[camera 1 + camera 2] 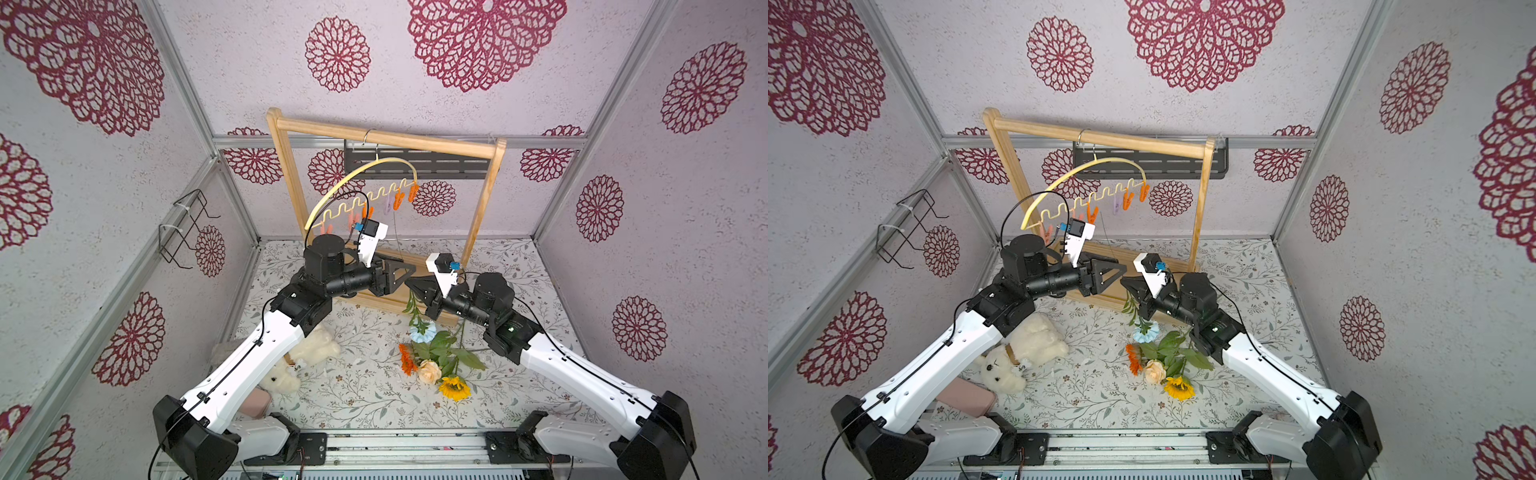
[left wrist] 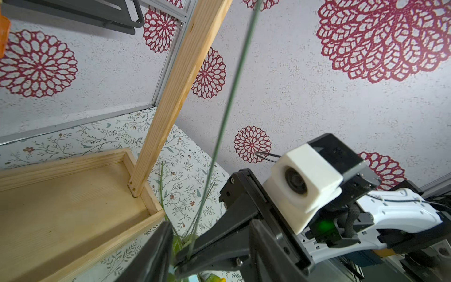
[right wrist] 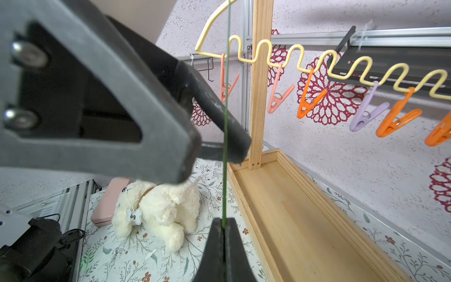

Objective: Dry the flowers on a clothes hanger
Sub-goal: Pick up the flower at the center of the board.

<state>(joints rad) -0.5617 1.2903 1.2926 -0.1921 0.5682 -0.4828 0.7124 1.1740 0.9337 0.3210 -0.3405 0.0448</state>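
Handover under way: my right pincer is clenched on the blue carnation's stem, bloom down near the other flowers on the counter. My left pincer, jaws parted, straddles the stem higher up. Next, likely: clamp, then raise it to a clothespin on the clothes hanger.

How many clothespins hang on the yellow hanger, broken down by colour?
Pink clothespins: 2
Orange clothespins: 3
Lilac clothespins: 1
Total: 6
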